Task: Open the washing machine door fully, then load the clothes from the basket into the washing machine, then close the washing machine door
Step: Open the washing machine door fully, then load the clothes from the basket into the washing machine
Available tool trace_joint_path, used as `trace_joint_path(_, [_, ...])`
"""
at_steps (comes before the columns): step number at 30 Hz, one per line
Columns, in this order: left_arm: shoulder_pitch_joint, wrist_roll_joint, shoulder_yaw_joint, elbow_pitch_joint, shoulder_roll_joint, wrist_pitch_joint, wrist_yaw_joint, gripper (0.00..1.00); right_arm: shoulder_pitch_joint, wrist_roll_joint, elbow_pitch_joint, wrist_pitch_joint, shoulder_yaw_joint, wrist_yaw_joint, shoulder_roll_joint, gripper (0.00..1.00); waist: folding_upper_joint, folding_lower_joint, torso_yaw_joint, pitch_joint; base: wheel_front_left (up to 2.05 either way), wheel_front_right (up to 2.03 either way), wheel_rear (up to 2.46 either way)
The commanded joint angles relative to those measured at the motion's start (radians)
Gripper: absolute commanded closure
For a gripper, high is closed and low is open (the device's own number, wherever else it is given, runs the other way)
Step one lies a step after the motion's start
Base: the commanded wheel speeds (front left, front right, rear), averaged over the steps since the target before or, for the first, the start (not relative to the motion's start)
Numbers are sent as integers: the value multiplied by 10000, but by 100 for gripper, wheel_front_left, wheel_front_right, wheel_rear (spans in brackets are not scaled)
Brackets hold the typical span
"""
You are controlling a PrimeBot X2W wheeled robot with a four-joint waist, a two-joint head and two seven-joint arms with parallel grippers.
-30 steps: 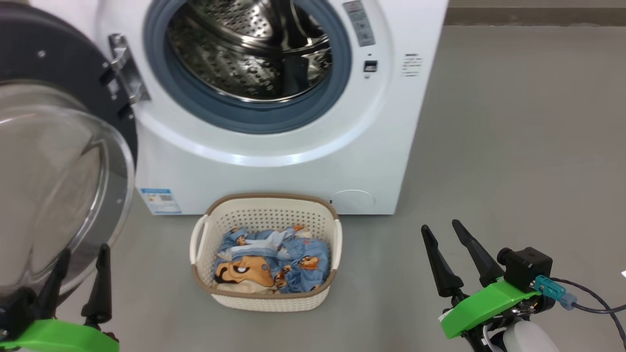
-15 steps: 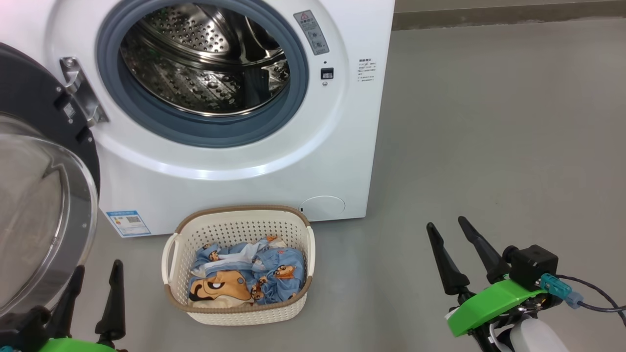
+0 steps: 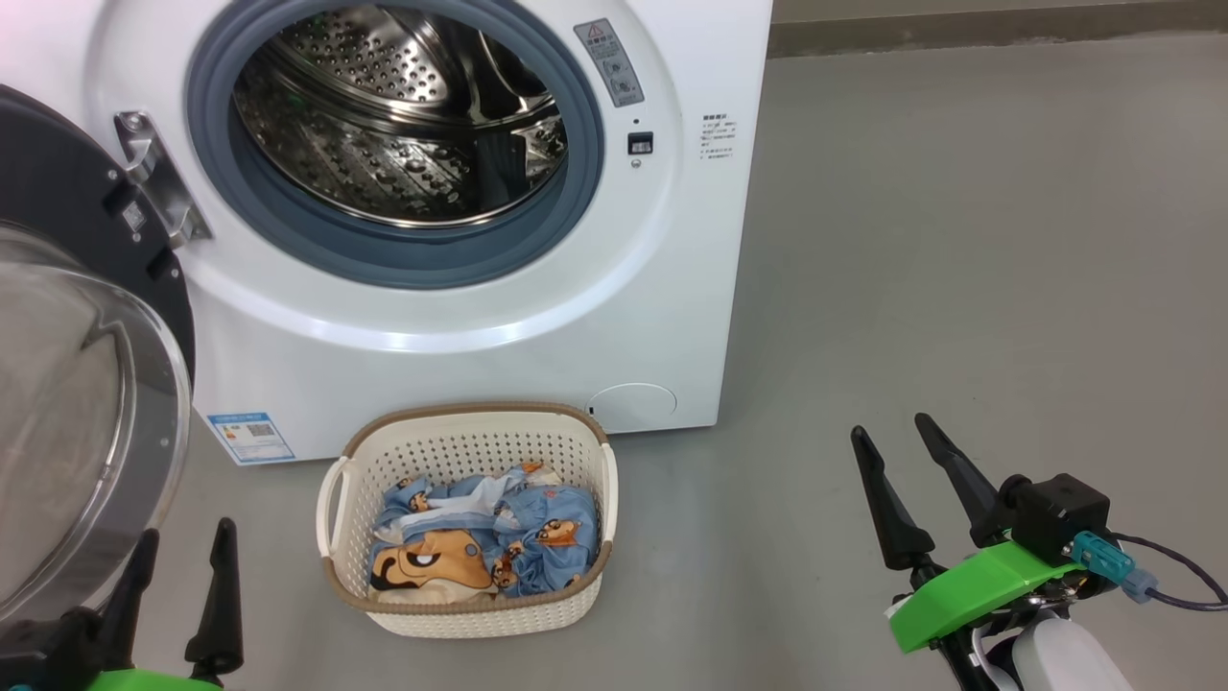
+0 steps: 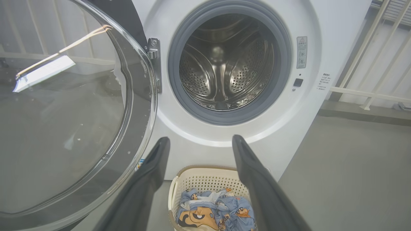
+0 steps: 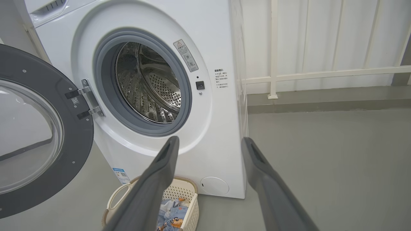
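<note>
The white washing machine point(image 3: 460, 355) stands ahead with its steel drum point(image 3: 398, 125) exposed. Its round door point(image 3: 86, 422) hangs wide open at the left, glass bowl bulging toward me; the door point(image 5: 41, 134) shows its dark grey inner face in the right wrist view. On the floor before the machine sits the cream basket point(image 3: 470, 609), holding the light blue clothes point(image 3: 484, 542) with the tan cartoon face. My left gripper point(image 3: 185, 537) is open at the lower left, just beside the door's glass. My right gripper point(image 3: 892, 427) is open at the lower right, well clear of the basket. Both hold nothing.
Grey floor point(image 3: 959, 240) stretches to the right of the machine. A white railing point(image 5: 321, 75) and wall run behind it. A blue label sticker point(image 3: 251, 437) sits at the machine's lower left corner.
The head camera has swung right and slightly up, so the machine and basket sit further left in the picture. My right gripper has risen a little; both stay open.
</note>
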Motion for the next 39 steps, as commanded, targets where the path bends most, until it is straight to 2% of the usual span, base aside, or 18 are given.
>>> trace_joint_path(1, [-242,109,458,-148,209,-64,-48,0,-142,-78,-289,-120,221,16,48,0,0,0,-3,-5,0,0,0])
trace_joint_path(21, [-297,397,574,-64,92,-64,-228,0,-146,-62,-269,-120,288,16,4,0,0,0,-20,-25,10,-10,0])
trace_joint_path(39, [-395,243,642,20,80,-65,-298,0,-158,-31,-290,-120,243,16,26,0,0,0,25,49,147,-147,0])
